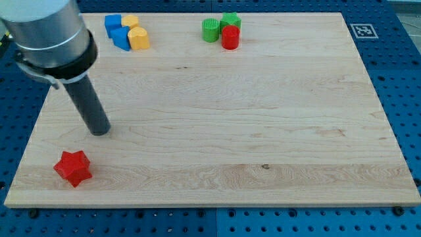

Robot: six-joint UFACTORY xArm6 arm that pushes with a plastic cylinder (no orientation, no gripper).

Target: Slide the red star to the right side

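Note:
The red star [72, 168] lies on the wooden board [250, 131] near the view's bottom left corner. My tip [99, 130] rests on the board above and slightly to the right of the star, a short gap apart from it. The dark rod rises from the tip toward the view's top left, into the grey arm.
Two blue blocks [117, 31] and two yellow blocks [137, 37] cluster at the view's top left. A green cylinder [210, 30], a green star [230, 22] and a red cylinder [229, 38] cluster at the top middle. A marker tag [361, 30] sits off the board's top right corner.

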